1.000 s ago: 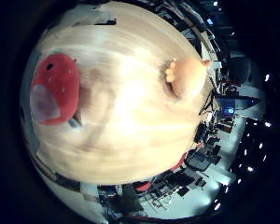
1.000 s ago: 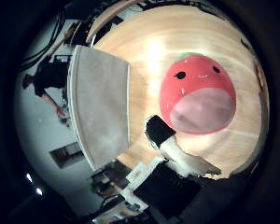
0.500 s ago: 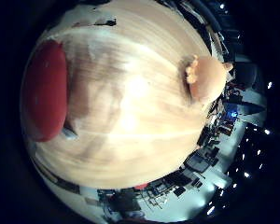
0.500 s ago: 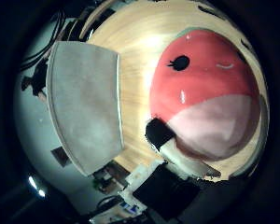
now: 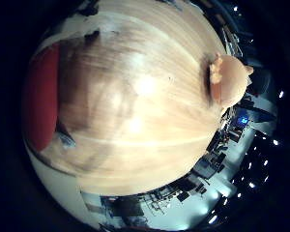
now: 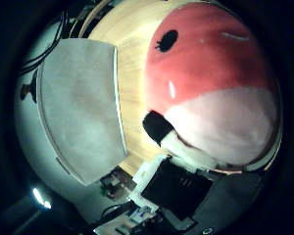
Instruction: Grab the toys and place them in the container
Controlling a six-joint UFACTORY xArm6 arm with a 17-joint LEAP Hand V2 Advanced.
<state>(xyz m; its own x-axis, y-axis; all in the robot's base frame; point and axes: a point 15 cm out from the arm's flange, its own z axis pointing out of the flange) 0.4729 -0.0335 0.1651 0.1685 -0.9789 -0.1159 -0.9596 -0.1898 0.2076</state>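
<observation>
A round red plush toy [image 6: 211, 78] with a black eye and a pink belly lies on the wooden table [image 5: 145, 106] and fills much of the right thumb side palm view, close under the palm. My hand [image 6: 181, 181] is just above it, open. One black-tipped finger [image 6: 165, 132] reaches out beside the pink belly, not curled round it. The grey flat-sided container [image 6: 78, 108] stands beside the red toy at the table's edge. The right little finger side palm view shows the red toy's edge [image 5: 41, 97] and a small orange plush toy [image 5: 227, 79] far across the table.
A wide stretch of bare wood lies between the red toy and the orange toy. Beyond the table's rim is a dark room with furniture and lights [image 5: 237, 121].
The camera has come closer to the red toy, which now fills more of the thumb side view. The orange toy has slid toward the view's edge. The finger's pose looks the same.
</observation>
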